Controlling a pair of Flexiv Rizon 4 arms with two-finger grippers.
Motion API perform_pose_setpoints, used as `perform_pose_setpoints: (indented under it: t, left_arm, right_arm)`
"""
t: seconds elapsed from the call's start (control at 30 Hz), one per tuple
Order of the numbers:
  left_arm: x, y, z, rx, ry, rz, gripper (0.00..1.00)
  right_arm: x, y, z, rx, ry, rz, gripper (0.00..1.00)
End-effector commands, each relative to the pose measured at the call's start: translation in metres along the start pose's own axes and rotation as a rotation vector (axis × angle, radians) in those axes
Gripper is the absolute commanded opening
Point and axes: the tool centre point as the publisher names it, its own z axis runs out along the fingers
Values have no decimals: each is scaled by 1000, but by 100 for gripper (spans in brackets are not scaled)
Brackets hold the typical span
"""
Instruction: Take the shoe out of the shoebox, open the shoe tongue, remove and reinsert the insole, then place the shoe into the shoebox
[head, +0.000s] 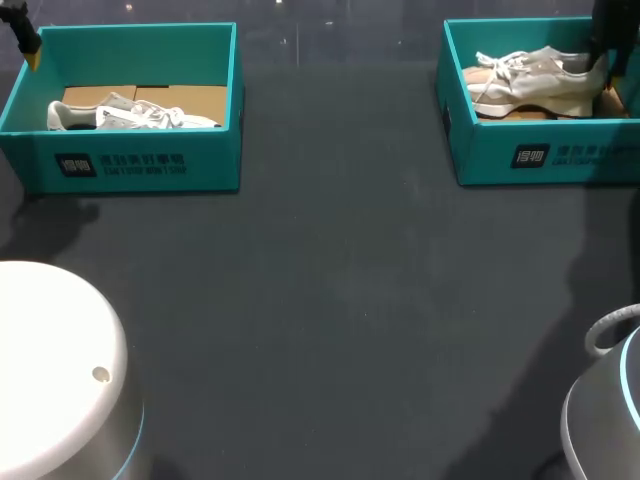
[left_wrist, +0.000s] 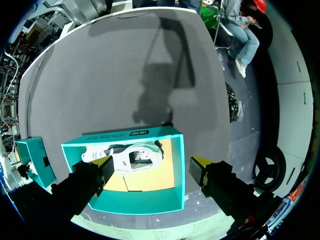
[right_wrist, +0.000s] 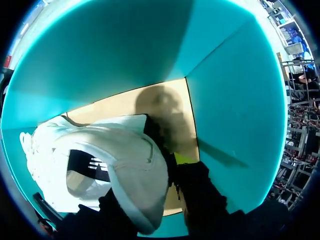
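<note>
A teal shoebox (head: 560, 155) stands at the back right with a white and beige shoe (head: 535, 80) in it. My right gripper (head: 605, 55) reaches into this box at the shoe's heel. In the right wrist view the gripper (right_wrist: 150, 180) is shut on the heel of the shoe (right_wrist: 115, 150), one finger on each side, with the box wall (right_wrist: 225, 100) close ahead. A second teal shoebox (head: 140, 165) at the back left holds a white shoe (head: 130, 115) lying on cardboard. My left gripper (left_wrist: 152, 166) hangs open above that box (left_wrist: 130, 202) and its shoe (left_wrist: 127, 156).
The dark table top (head: 330, 300) stretches between and in front of the two boxes. My arms' white bases stand at the near left (head: 50, 370) and near right (head: 610, 400).
</note>
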Motion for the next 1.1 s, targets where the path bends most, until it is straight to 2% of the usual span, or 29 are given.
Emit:
perform_pose_setpoints:
  t: [0.03, 0.27, 0.37, 0.63, 0.83, 1.1]
  left_arm:
    - [0, -1, 0, -1, 2, 2, 100]
    - [0, -1, 0, -1, 2, 2, 100]
    - [0, -1, 0, -1, 2, 2, 100]
    - [0, -1, 0, -1, 2, 2, 100]
    - [0, -1, 0, -1, 2, 2, 100]
    - [0, -1, 0, -1, 2, 2, 100]
  right_arm:
    - [5, -1, -8, -2, 0, 5, 0]
    - [5, -7, -28, -40, 2, 44, 0]
    - [1, -9, -33, -54, 42, 46, 0]
    - [-8, -9, -49, -72, 29, 30, 0]
    - [-14, -7, -54, -87, -7, -3, 0]
    - [-15, -6, -54, -90, -5, -11, 0]
